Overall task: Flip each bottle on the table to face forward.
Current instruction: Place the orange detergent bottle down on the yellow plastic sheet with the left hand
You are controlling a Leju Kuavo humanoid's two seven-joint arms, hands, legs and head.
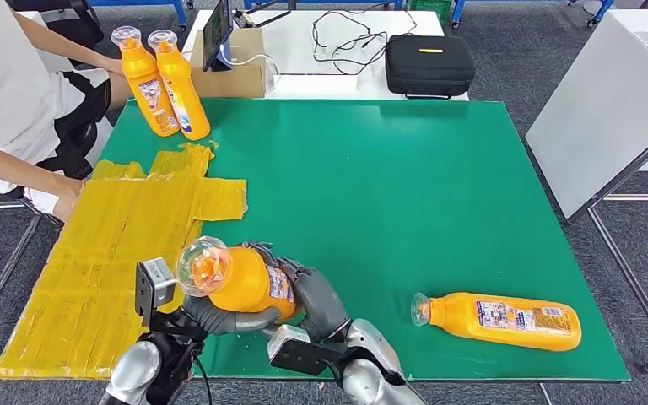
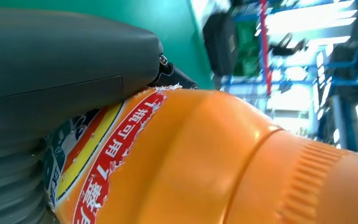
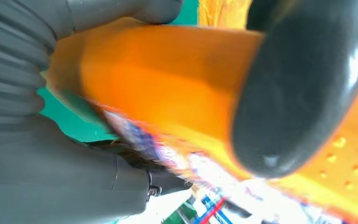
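The orange plastic bottle with a clear cap (image 1: 240, 280) is held above the near edge of the green table mat (image 1: 405, 194), tilted, cap pointing toward the near left. Both hands grasp it: the left hand (image 1: 219, 319) supports it from below, a grey finger lying under the body; the right hand (image 1: 308, 291) wraps the label end from the right. In the left wrist view the bottle's orange shoulder and red-bordered label (image 2: 107, 158) lie directly against the grey thumb cover (image 2: 60, 65). In the right wrist view a dark fingertip (image 3: 303, 88) presses on the orange body (image 3: 168, 79).

A second orange bottle with a printed label (image 1: 499, 320) lies on its side on the mat, near the right front corner, cap toward the left, well apart from the hands.

Two further orange bottles (image 1: 162, 83) stand together at the far left corner, touching each other.

A patch of yellow tape strips (image 1: 110, 253) covers the left part of the table. A person's hand (image 1: 66, 198) rests at its left edge.

Beyond the mat: a cardboard box (image 1: 232, 72), a black zip case (image 1: 429, 64) and loose black cables (image 1: 346, 38) on a white table. A white panel (image 1: 607, 110) stands right of the mat.
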